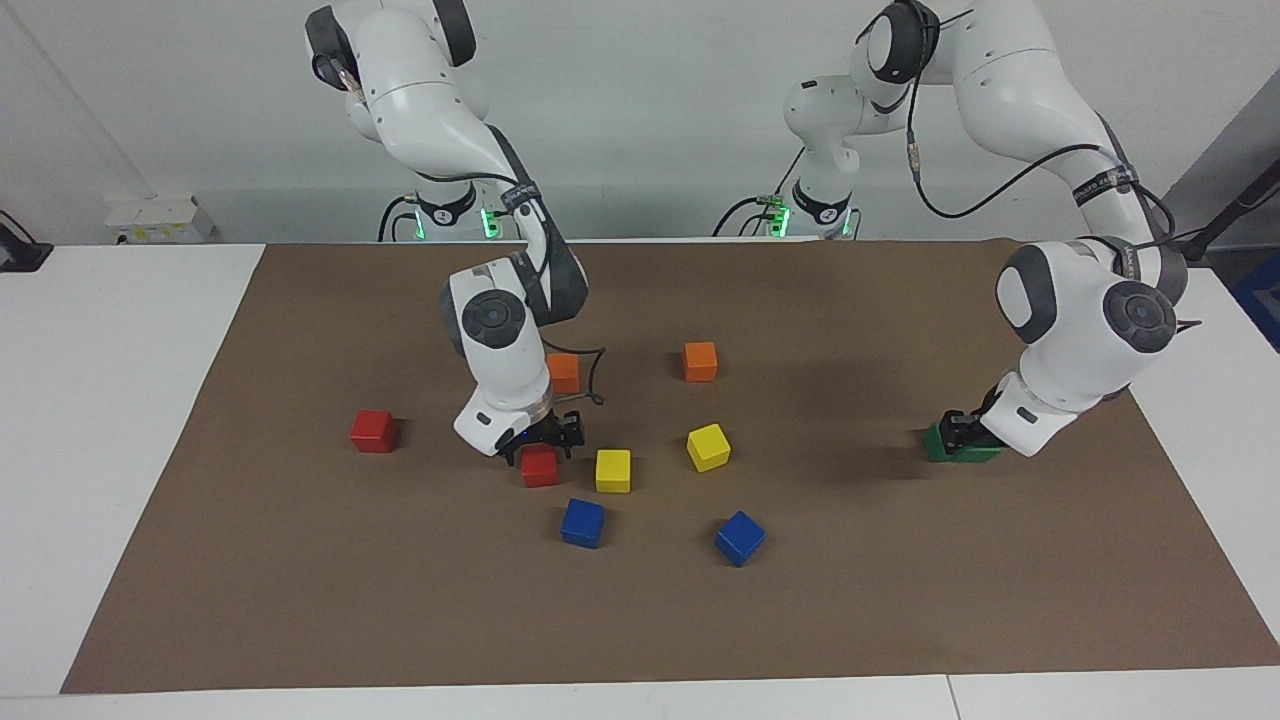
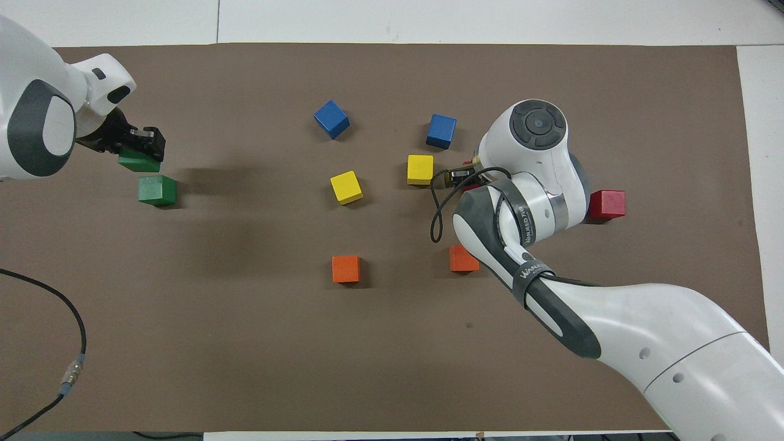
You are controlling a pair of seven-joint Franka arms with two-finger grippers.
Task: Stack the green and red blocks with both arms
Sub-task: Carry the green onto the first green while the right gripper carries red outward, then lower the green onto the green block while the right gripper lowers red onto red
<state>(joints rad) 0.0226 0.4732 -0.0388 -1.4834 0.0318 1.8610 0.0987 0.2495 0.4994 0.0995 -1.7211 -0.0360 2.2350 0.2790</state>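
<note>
My left gripper (image 2: 139, 146) is shut on a dark green block (image 2: 139, 163) and holds it low over the mat, close beside the second green block (image 2: 157, 190), which rests on the mat at the left arm's end. In the facing view the left gripper (image 1: 962, 432) partly hides the green blocks. My right gripper (image 1: 540, 447) is open, its fingers straddling the top of a red block (image 1: 540, 468) on the mat. That block is almost hidden under the arm in the overhead view. The other red block (image 1: 374, 431) rests alone toward the right arm's end and also shows in the overhead view (image 2: 606, 204).
Two orange cubes (image 2: 346, 269) (image 2: 462, 258), two yellow cubes (image 2: 346, 187) (image 2: 420, 169) and two blue cubes (image 2: 331, 119) (image 2: 441, 130) lie mid-mat. One yellow cube (image 1: 613, 470) is right beside the straddled red block. The brown mat (image 2: 245, 343) covers the table.
</note>
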